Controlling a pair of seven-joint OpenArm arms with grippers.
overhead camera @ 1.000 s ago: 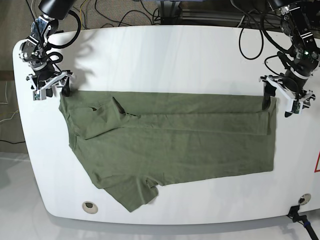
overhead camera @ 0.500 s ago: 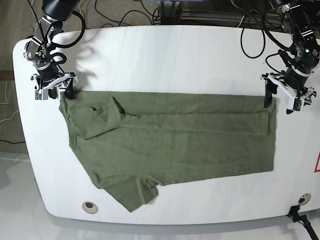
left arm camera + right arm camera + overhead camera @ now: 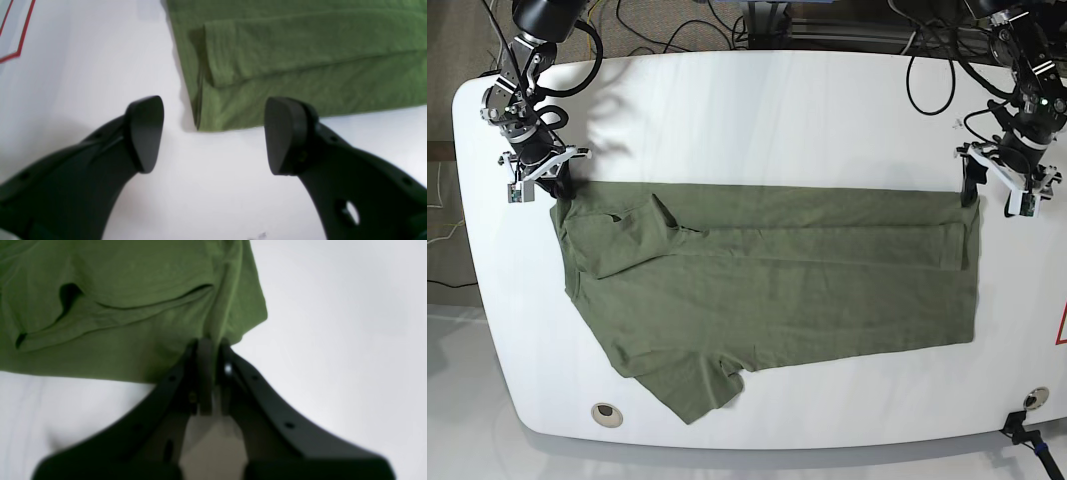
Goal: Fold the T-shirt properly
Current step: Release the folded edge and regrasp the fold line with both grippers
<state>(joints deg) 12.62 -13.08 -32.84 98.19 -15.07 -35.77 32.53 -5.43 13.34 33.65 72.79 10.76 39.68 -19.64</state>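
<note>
Two grippers flank the T-shirt (image 3: 767, 275) spread on the white table (image 3: 757, 110): the right gripper (image 3: 210, 350) at nine o'clock seemingly pinches its corner, while the left gripper (image 3: 213, 133) at three o'clock hangs spread, touching nothing.

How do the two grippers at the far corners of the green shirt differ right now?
The left gripper is open, its jaws spread wide with bare table between them; the right gripper is shut, pinching a corner of the T-shirt. The left touches no cloth; the right holds it. Both are black and sit at the shirt's far edge.
</note>
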